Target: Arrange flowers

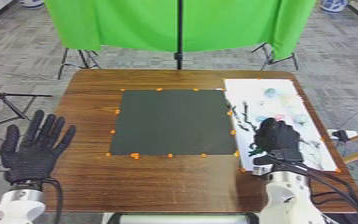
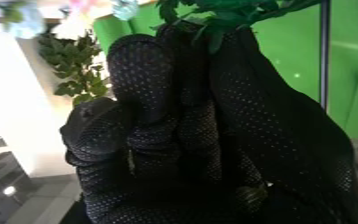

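In the head view my right hand (image 1: 278, 136) is over the white sheet (image 1: 286, 85) at the table's right. Its fingers and thumb are curled together in the right wrist view, where the hand (image 2: 171, 145) is shut on a green leafy sprig (image 2: 238, 14) whose leaves stick out past the fingertips. Farther off there are a pale blue flower (image 2: 26, 25) and dark green foliage (image 2: 73, 67). A blue flower (image 1: 270, 92) and a thin green sprig (image 1: 246, 118) lie on the sheet. My left hand (image 1: 33, 152) is open at the table's left edge, fingers straight.
A dark square mat (image 1: 171, 122) with orange marks round its border lies mid-table, left of the sheet. The brown wooden table (image 1: 162, 182) extends around it. Behind the table hangs a green cloth (image 1: 131, 25) on stands.
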Controlling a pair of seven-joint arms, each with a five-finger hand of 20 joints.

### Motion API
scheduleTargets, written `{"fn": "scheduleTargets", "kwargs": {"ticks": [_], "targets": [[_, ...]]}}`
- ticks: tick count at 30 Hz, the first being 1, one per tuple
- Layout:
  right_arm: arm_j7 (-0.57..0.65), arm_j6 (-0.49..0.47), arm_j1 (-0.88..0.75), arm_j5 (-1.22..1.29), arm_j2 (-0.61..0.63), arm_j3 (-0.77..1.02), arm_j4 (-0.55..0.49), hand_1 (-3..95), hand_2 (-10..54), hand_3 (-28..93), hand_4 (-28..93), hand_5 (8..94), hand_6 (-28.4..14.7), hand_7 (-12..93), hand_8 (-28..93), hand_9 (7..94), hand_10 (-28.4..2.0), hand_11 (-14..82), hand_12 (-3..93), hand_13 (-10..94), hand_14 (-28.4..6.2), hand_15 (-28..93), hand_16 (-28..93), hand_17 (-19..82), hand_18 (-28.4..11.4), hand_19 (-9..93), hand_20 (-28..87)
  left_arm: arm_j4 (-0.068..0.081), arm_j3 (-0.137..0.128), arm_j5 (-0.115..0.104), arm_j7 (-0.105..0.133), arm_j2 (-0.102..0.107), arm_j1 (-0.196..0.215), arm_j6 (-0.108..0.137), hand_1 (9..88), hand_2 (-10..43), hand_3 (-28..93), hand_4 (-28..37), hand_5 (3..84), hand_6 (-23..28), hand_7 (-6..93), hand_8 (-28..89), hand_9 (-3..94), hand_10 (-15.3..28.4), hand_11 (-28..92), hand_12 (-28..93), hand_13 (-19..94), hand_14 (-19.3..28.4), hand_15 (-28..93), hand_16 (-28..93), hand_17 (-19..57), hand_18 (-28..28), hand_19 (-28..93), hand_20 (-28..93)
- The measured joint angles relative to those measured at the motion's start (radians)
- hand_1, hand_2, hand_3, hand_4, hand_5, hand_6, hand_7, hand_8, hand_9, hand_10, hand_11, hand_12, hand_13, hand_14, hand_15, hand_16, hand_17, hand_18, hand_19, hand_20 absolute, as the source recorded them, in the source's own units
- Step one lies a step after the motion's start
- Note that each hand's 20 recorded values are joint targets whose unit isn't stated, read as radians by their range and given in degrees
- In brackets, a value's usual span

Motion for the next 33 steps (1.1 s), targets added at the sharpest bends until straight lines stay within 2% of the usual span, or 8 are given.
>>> {"fn": "scheduleTargets", "kwargs": {"ticks": [7,14,20,27,33], "targets": [[0.027,0.017,0.201,-0.001,-0.026,-0.106,0.067,63.0,-9.5,73,-28,82.7,0.4,32,25,91.6,-8.9,14.3,50.5,83,-4.2,42,52,49,-25.0,92,35,0.001,0.0,-0.009,0.001,0.007,0.001,0.0,25.0,15.7,71,-28.3,42.2,6.2,15.2,-9,38.6,15.2,22,14,30,14.8,36,-4,-4.9,14.8,35,17],[0.007,0.032,0.406,0.039,-0.077,-0.26,0.143,63.0,-9.5,72,-27,82.9,0.0,32,25,91.5,-8.9,14.6,50.6,83,-4.7,43,52,49,-25.1,93,35,0.002,-0.007,-0.013,0.011,0.013,0.004,0.001,25.0,15.7,71,-28.3,42.2,6.2,15.3,-9,38.7,15.2,22,14,30,14.8,36,-4,-4.9,14.8,35,17],[-0.019,0.038,0.56,0.216,-0.168,-0.36,0.211,63.2,-9.5,72,-27,82.7,-0.2,32,26,91.4,-8.8,14.9,50.8,83,-4.9,44,51,49,-25.3,93,35,0.002,-0.012,-0.018,0.024,0.018,0.011,0.003,25.0,15.8,71,-28.3,42.3,6.2,15.4,-9,38.7,15.2,22,14,30,14.8,36,-4,-4.9,14.9,35,17],[-0.051,0.007,0.666,0.294,-0.295,-0.403,0.265,63.1,-9.5,72,-26,82.7,-0.4,32,26,91.5,-9.1,15.5,50.5,83,-5.6,45,50,50,-26.1,93,35,0.006,0.001,-0.029,0.027,0.031,0.012,0.008,25.1,15.8,71,-28.3,42.2,6.3,15.4,-9,38.7,15.2,22,14,30,14.8,36,-4,-4.9,14.9,35,17],[-0.083,-0.076,0.704,0.286,-0.415,-0.482,0.361,63.4,-9.5,71,-25,82.0,-0.6,32,26,90.8,-9.3,16.3,51.2,82,-5.9,46,50,49,-26.2,93,35,0.012,0.016,-0.038,0.027,0.047,0.006,0.016,25.0,15.8,71,-28.3,42.2,6.2,15.5,-9,38.7,15.2,22,14,30,14.7,36,-4,-4.9,14.9,35,17]]}}
